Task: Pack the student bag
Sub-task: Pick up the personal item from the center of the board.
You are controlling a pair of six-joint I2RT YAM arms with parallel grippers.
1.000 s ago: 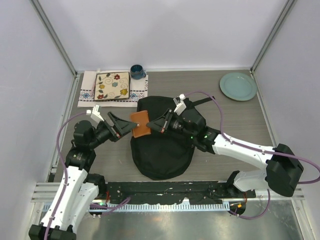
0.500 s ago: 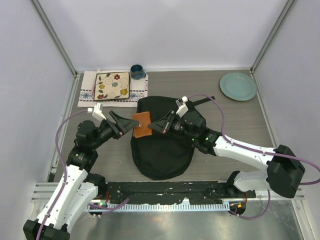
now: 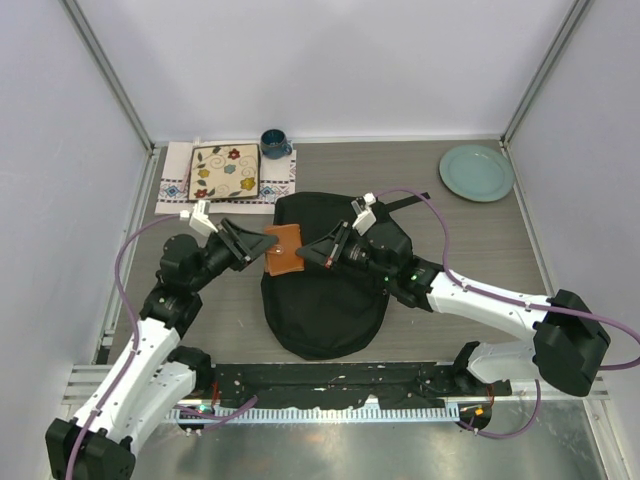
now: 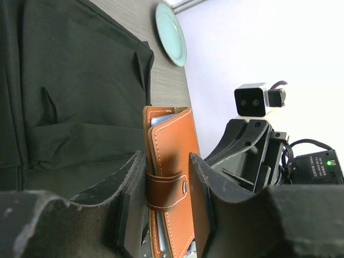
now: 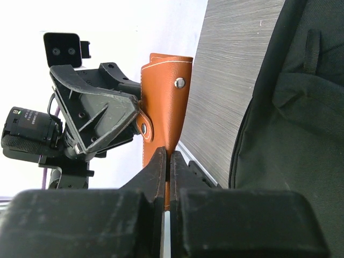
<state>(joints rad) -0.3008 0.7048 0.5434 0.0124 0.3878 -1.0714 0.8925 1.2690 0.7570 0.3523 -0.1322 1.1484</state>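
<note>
The student bag (image 3: 325,300) is a black backpack lying flat mid-table, also seen in the left wrist view (image 4: 80,80) and the right wrist view (image 5: 290,134). An orange-brown leather wallet (image 3: 282,250) with a snap strap hangs above the bag's left part, between both grippers. My right gripper (image 3: 302,255) is shut on the wallet's thin edge (image 5: 164,107). My left gripper (image 3: 264,249) straddles the strap end of the wallet (image 4: 172,156), and its fingers (image 4: 134,177) are closing on it from both sides.
A teal plate (image 3: 476,172) lies at the back right. At the back left a floral tile (image 3: 225,172) rests on a patterned cloth (image 3: 175,185), with a dark blue mug (image 3: 274,143) behind it. Metal frame posts and grey walls ring the table.
My left gripper has moved right onto the wallet and its jaws have closed in from wide open. The right gripper keeps its hold.
</note>
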